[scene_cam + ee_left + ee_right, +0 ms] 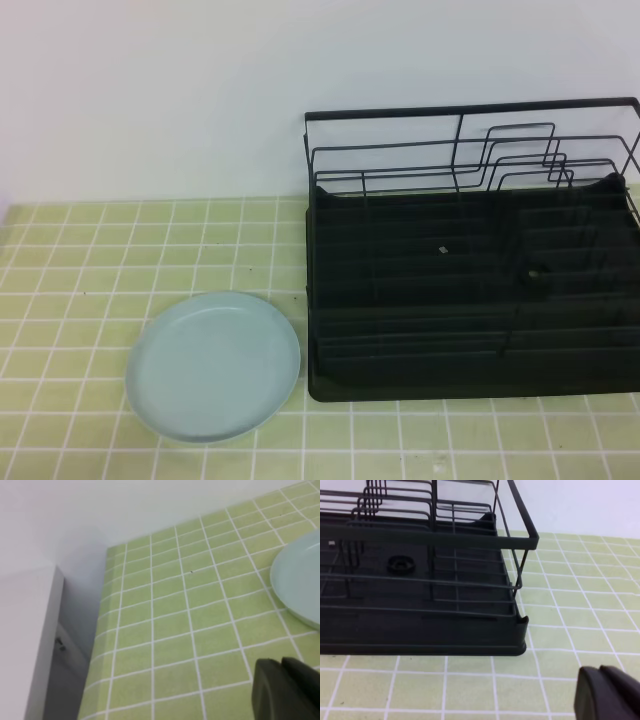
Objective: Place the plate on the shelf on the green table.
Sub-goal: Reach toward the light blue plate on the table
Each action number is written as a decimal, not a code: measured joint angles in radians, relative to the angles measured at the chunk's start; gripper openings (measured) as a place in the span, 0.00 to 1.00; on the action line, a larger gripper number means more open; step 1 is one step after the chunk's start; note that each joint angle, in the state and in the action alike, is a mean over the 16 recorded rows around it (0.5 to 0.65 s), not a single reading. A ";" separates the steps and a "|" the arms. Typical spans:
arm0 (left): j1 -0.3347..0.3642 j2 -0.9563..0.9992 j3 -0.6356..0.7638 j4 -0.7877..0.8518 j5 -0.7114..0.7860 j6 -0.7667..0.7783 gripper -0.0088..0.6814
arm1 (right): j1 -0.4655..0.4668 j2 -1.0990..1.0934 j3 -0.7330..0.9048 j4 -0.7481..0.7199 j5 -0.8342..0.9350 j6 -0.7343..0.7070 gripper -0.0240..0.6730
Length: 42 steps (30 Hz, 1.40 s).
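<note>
In the exterior high view, the plate (213, 367) is being seen lying flat on the green tiled bench (90, 260), just beside the front left corner of the shelf (470, 270) but apart from it. The black wire rack is standing empty — nothing is being held between its stepped dividers or on its tray base. No arm is being shown in this view. The task is therefore being judged as not yet begun: the plate is still to be gripped, lifted, carried to the right and set into the rack.

In the left wrist view, the left hand (286, 690) is being shown only as a dark tip at the lower right corner, with its two fingers pressed together and nothing between them. It is hanging over bare tiles, and it is not touching the plate, whose pale rim is being seen near it at the right edge. To the left the bench's edge and a white wall are being shown.

In the right wrist view, the right hand (607, 694) is likewise being seen as a dark clenched tip at the lower right — empty, with nothing gripped. It is being held over the tiles near the shelf's front right corner, apart from the black tray base. The plate is not being shown in this view.
</note>
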 joint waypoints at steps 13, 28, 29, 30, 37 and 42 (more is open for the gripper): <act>0.000 0.000 0.000 -0.013 -0.180 -0.002 0.01 | 0.000 0.002 0.000 -0.001 -0.182 0.000 0.03; 0.000 0.000 0.000 -0.002 -0.833 -0.011 0.01 | 0.000 0.000 0.000 -0.003 -0.702 0.001 0.03; 0.000 0.000 0.000 -0.001 -0.859 -0.012 0.01 | 0.000 0.000 0.000 -0.003 -0.718 0.004 0.03; 0.000 0.000 0.000 -0.001 -0.882 -0.012 0.01 | 0.000 0.000 0.000 -0.002 -0.730 0.007 0.03; 0.000 0.000 0.000 -0.001 -0.960 -0.007 0.01 | 0.000 0.000 -0.001 0.024 -0.787 0.105 0.03; 0.000 0.000 0.000 -0.017 -0.967 -0.025 0.01 | 0.000 0.000 -0.001 0.059 -0.834 0.178 0.03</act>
